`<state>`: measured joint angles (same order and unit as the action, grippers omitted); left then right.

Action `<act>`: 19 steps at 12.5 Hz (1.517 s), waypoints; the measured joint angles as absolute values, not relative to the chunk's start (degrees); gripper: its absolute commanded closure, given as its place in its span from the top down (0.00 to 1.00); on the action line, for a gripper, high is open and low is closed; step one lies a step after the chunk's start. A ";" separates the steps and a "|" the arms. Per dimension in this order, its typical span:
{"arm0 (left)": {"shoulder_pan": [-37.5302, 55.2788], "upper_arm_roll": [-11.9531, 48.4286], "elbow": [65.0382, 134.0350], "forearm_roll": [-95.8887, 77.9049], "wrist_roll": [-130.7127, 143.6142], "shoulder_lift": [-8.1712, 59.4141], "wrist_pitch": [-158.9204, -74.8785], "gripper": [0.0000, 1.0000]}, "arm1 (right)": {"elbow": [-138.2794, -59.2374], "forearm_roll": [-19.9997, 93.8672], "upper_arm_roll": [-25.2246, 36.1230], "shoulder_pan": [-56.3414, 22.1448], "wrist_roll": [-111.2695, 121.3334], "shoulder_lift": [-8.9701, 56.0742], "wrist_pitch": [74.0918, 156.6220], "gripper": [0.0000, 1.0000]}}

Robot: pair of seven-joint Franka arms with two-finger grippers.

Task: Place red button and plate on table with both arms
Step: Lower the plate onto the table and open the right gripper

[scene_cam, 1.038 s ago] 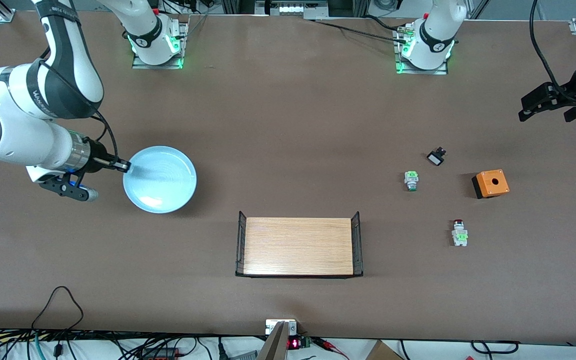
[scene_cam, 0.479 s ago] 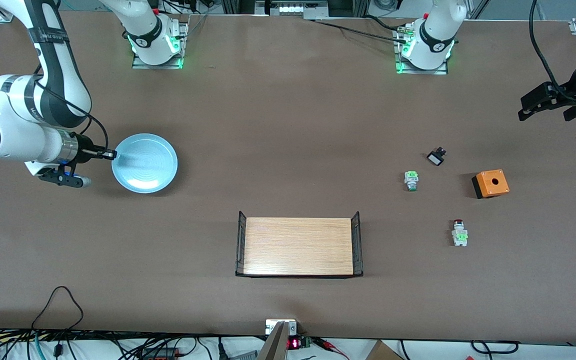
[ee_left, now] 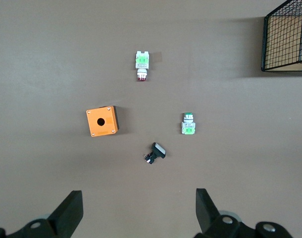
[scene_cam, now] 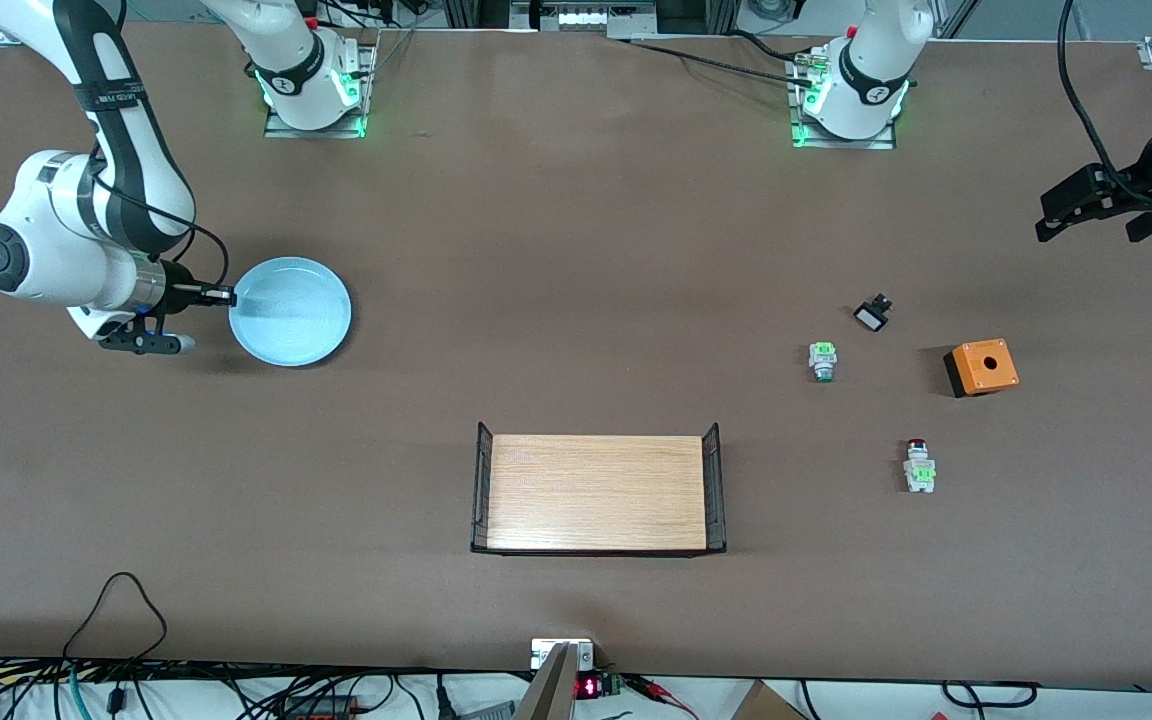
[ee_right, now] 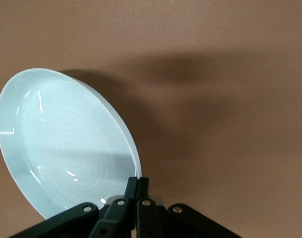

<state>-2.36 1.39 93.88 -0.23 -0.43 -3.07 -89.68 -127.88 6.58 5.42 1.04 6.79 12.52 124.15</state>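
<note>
Toward the right arm's end of the worktop [scene_cam: 576, 250]: right tool [scene_cam: 228, 296] clamped shut on the rim of the plate [scene_cam: 291, 312], fingers [ee_right: 137, 186] pinching the edge nearest that arm. Pale blue plate with faint rings, well apart from the wooden tray [scene_cam: 597, 492] and farther from the front camera than it. Tilted in the right wrist view, with a dark shadow on the brown surface beside it; cannot tell whether its bottom touches the worktop.

Near the middle, close to the front camera's edge: wooden tray with black wire ends, flat on the worktop, nothing on it.

Toward the left arm's end, all well apart from the tray: green-capped button [scene_cam: 822, 360], farther from the front camera than the tray. Small black part [scene_cam: 873, 314] with a white face, just beside the green-capped button and farther still from the camera. Red button [scene_cam: 919, 467], red cap, whitish body, green block, lying on the worktop at about the tray's distance from the camera, between the tray and the table edge at the left arm's end. Orange box [scene_cam: 982, 367] with a round hole in its top, near the red button, farther from the camera than it.

Left tool [scene_cam: 1076, 205] up in the air over the worktop edge at the left arm's end, fingers [ee_left: 69, 213] spread wide, gripping nothing; the arm waits.
</note>
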 measured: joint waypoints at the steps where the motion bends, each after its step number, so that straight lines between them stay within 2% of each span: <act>1: -2.36 1.41 93.88 -0.23 -0.42 -3.07 -89.67 1.00 | -129.03 6.58 5.38 1.24 7.96 12.48 125.91 0.00; 2: -2.36 1.43 93.88 -0.23 -0.42 -3.07 -89.67 1.00 | -131.09 6.58 5.37 1.68 10.01 12.48 129.19 0.03; 3: -2.35 1.45 93.88 -0.23 -0.41 -3.07 -89.67 1.00 | -132.32 6.58 5.35 2.04 10.92 12.49 130.68 0.54; 4: -2.35 1.45 93.88 -0.23 -0.41 -3.07 -89.67 1.00 | -133.11 6.59 5.36 2.43 11.43 12.49 131.49 1.00; 8: -2.35 1.52 93.88 -0.23 -0.13 -3.07 -89.43 1.00 | -132.47 6.60 4.74 2.92 11.09 10.76 131.79 1.00; 14: -2.34 1.52 93.88 -0.23 0.03 -3.07 -89.05 1.00 | -128.10 6.60 -0.33 2.28 -0.44 7.73 128.79 1.00; 16: -2.34 1.53 93.88 -0.23 0.09 -3.07 -89.03 1.00 | -125.37 6.60 -0.53 1.43 -2.13 7.73 125.67 1.00; 19: -2.34 1.53 93.88 -0.23 0.14 -3.07 -89.00 1.00 | -116.04 6.60 -0.54 1.09 -2.63 7.70 116.10 1.00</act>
